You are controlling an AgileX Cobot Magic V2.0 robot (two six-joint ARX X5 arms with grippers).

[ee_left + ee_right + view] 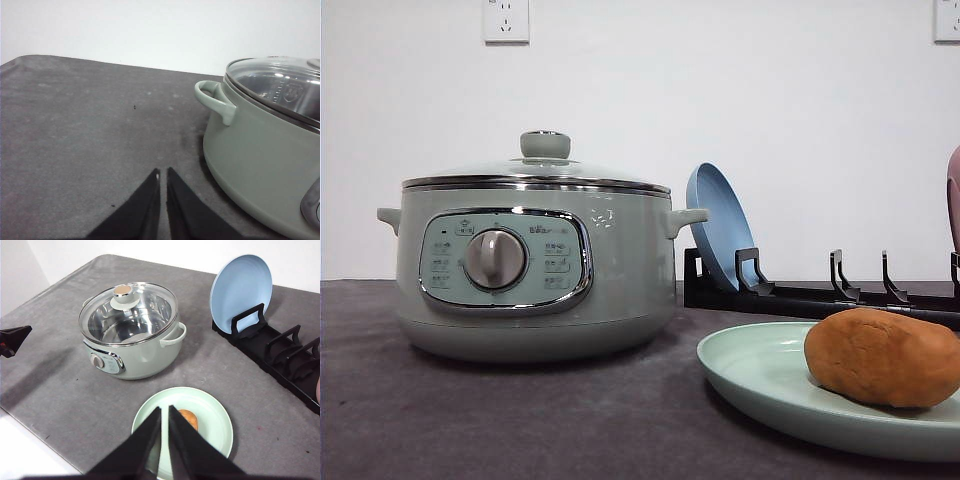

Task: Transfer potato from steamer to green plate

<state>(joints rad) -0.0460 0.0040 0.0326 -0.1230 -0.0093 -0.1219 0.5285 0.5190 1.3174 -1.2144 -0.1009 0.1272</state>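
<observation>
Grey table (60, 390): potato (189, 418) on green plate (215, 415) directly under my closed, empty right gripper (164, 412), nearer than the left.

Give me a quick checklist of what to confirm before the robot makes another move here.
1. Potato resting on the green plate: ok.
2. Steamer lid closed: ok.
3. Left tool shut and holding nothing, over bare table beside the steamer: ok.
4. Right tool shut and holding nothing, above the plate: ok.
5. Blue plate standing in the black rack: ok.
6. Whether the steamer is switched off: cannot tell.
</observation>
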